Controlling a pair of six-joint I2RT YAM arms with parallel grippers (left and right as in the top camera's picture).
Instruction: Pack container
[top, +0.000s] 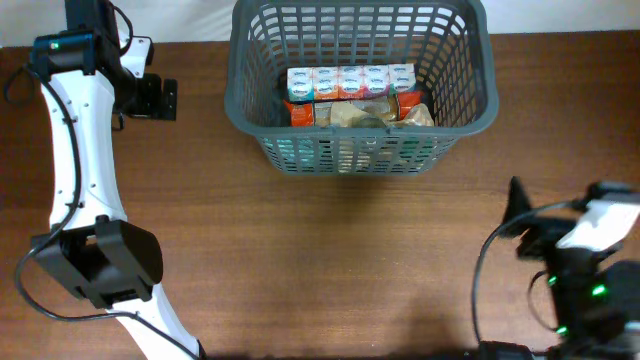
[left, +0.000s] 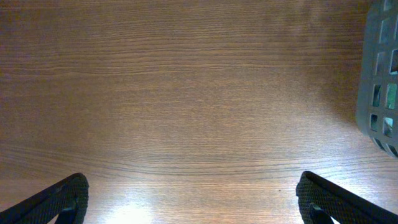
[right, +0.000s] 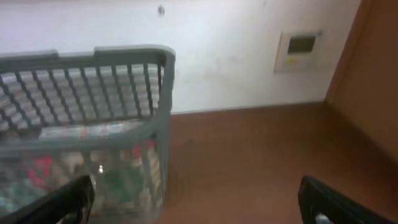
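Observation:
The container, a dark grey slotted basket, stands at the back middle of the wooden table. Inside it lie a row of small white cartons, an orange-red pack and a beige bag. My left gripper is open and empty to the left of the basket. In the left wrist view its fingers are spread over bare wood, with the basket's corner at the right edge. My right gripper is open and empty at the front right. The right wrist view shows its fingers apart and the basket at the left.
A white wall runs behind the table, with a small wall panel on it. The left arm's white link and its base stand along the left side. The right arm's body and cables fill the front right corner.

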